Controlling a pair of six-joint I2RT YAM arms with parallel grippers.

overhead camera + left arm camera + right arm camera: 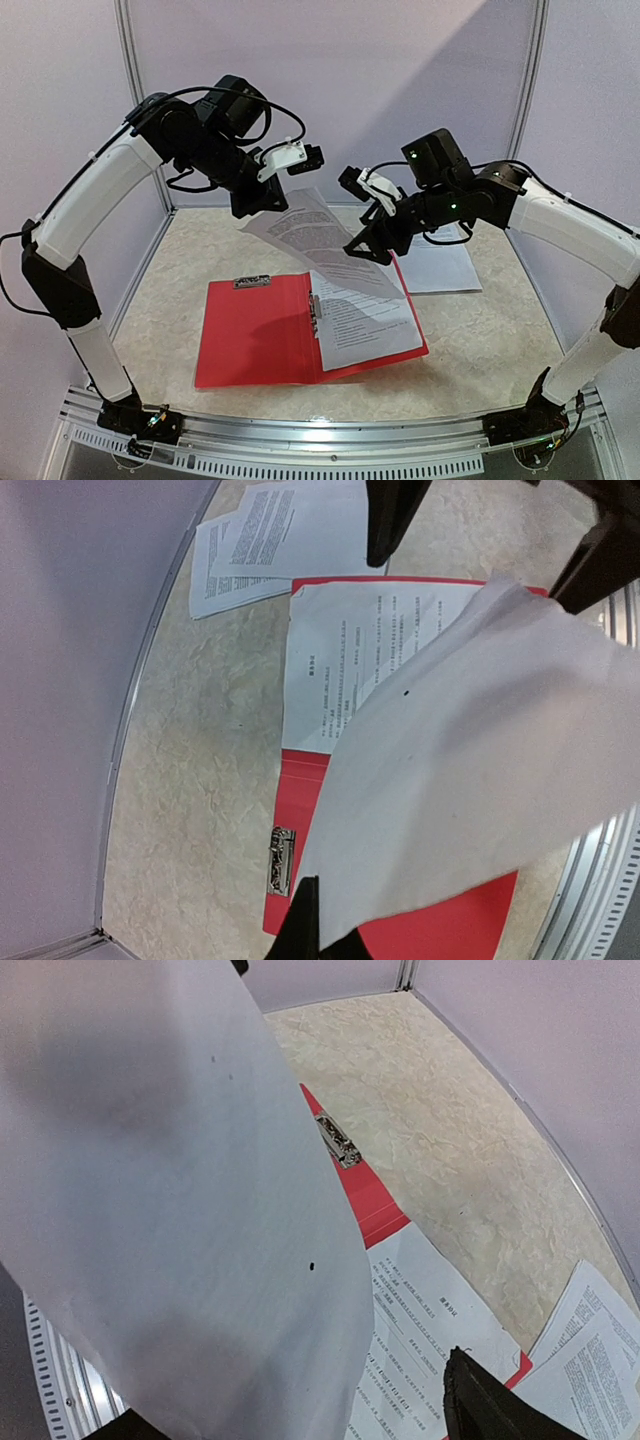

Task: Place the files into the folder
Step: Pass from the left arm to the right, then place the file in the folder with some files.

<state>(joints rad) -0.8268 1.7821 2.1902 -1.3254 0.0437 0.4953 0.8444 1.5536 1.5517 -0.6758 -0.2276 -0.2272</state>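
Note:
The red folder [255,335] lies open on the table, its silver clip [252,281] at the far edge. One printed sheet [372,322] rests on its right half. A second white sheet [315,235] hangs in the air above the folder. My left gripper [262,202] is shut on that sheet's corner; in the left wrist view [315,930] its fingers pinch the paper [470,770]. My right gripper [372,245] stands open around the sheet's other end; the right wrist view shows its fingers [490,1405] wide apart and the paper [180,1210] covering the left side.
A few more printed sheets [440,262] lie on the table to the right of the folder, near the back wall. They also show in the left wrist view [265,540]. Pale booth walls close the table at the back and sides.

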